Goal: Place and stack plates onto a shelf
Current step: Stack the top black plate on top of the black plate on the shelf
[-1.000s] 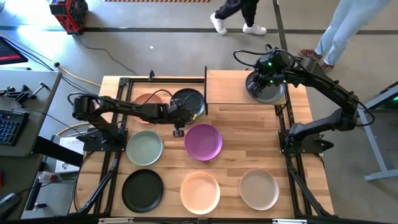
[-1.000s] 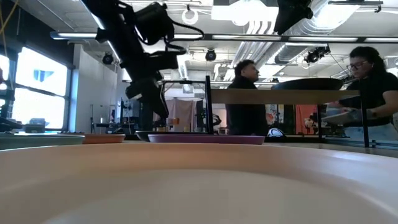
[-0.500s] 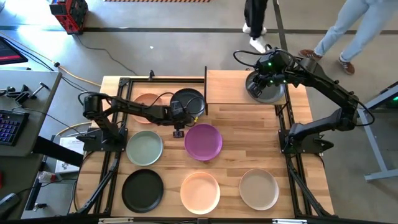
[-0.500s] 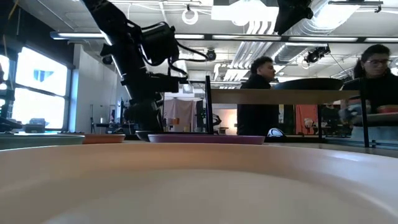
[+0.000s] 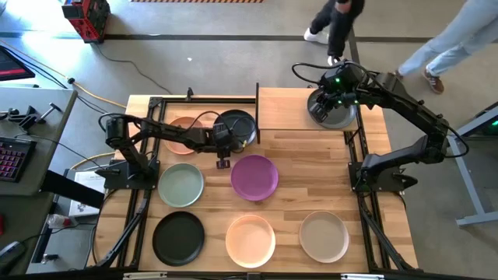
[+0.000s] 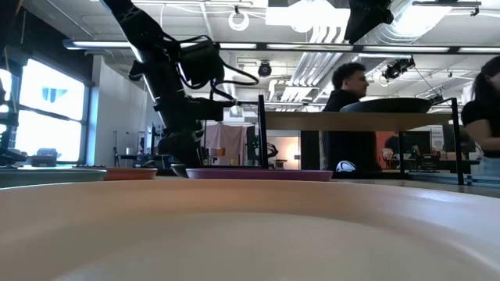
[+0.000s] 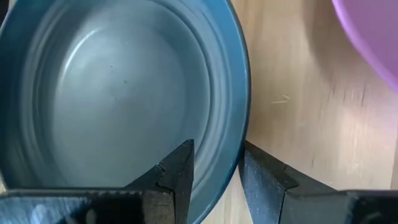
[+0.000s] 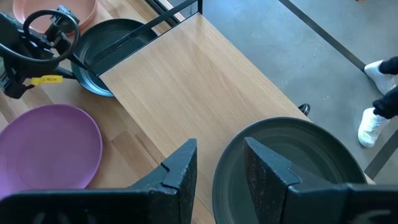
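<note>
A black plate (image 5: pixel 237 124) lies on the table at the shelf's left end. My left gripper (image 7: pixel 217 155) is low over its near rim (image 7: pixel 244 118), open, with one finger inside the rim and one outside. A second dark plate (image 8: pixel 292 168) rests flat on the shelf top at the right. My right gripper (image 8: pixel 217 162) hangs open above that plate's edge, well clear of it in the low view (image 6: pixel 367 19).
On the table lie a peach-pink plate (image 5: pixel 180 128), a purple plate (image 5: pixel 254 176), a sage green plate (image 5: pixel 180 187), a black plate (image 5: pixel 178 237), a peach plate (image 5: pixel 250 239) and a beige plate (image 5: pixel 324 236). A black shelf post (image 5: pixel 257 117) stands beside the left gripper. People walk beyond the far edge.
My left gripper has sunk toward the black plate by the shelf and now stands low at its near rim. The people beyond the table have walked on.
</note>
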`<state>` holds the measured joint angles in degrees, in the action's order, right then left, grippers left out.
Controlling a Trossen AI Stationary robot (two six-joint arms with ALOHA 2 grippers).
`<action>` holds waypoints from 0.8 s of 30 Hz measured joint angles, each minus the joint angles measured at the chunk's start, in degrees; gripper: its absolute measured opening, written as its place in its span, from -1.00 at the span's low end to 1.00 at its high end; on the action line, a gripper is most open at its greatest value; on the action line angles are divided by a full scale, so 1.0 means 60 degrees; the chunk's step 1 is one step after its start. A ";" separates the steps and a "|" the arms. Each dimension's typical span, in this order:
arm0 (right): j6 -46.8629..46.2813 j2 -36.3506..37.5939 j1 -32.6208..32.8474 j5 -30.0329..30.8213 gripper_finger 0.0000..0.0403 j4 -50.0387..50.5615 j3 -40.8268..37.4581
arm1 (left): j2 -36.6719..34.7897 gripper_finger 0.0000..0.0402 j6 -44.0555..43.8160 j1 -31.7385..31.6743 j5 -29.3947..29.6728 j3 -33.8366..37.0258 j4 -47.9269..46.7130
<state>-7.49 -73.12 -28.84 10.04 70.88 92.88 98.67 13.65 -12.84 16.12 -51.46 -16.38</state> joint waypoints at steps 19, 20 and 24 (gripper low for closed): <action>0.0000 0.0000 -0.0004 0.0011 -0.46 -0.0002 0.0000 | 0.0397 -0.72 0.0512 -0.0108 -0.0110 -0.0004 0.0110; 0.0000 0.0000 -0.0002 0.0011 -0.46 -0.0002 0.0000 | 0.0449 -0.75 0.0518 -0.0082 -0.0052 -0.0006 0.0119; 0.0000 0.0000 0.0000 0.0033 -0.46 -0.0002 0.0000 | 0.0491 -0.87 0.0521 0.0064 0.0151 -0.0022 0.0168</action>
<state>-7.49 -73.12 -28.84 10.24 70.87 92.88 101.62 16.78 -12.46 17.02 -51.59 -15.38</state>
